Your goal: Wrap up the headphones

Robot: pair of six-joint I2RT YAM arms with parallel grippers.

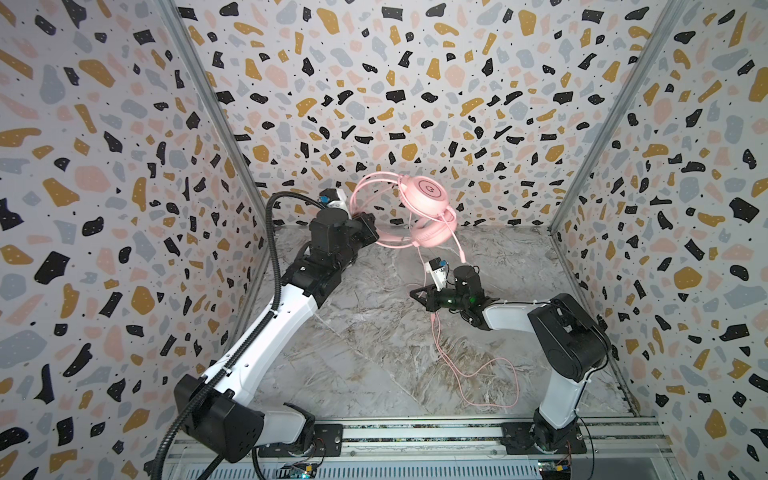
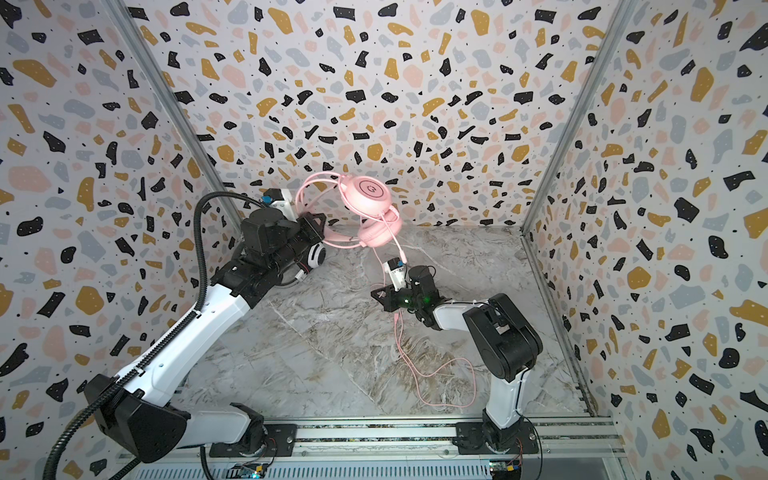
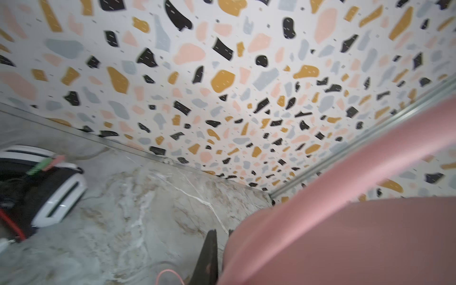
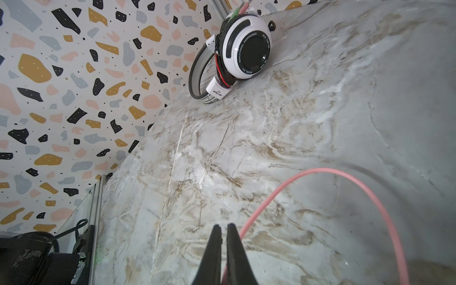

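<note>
White headset [image 4: 246, 47], black-striped, on the table [image 4: 308, 111] far left, reads "EDUCATIONAL EARPHONES", "HUA YAN DA". Pink headset [image 1: 424, 199] aloft, clamped in my left gripper [image 1: 372, 232]; right gripper [image 4: 223, 227] pinches its cable [image 4: 320, 170].

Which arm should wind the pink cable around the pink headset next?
Probably right: the right gripper pinches the pink cable; the left gripper is busy holding the pink headset up by its headband.

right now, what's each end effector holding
Left end effector: shut on the pink headset.
Right end effector: shut on the pink cable.
</note>
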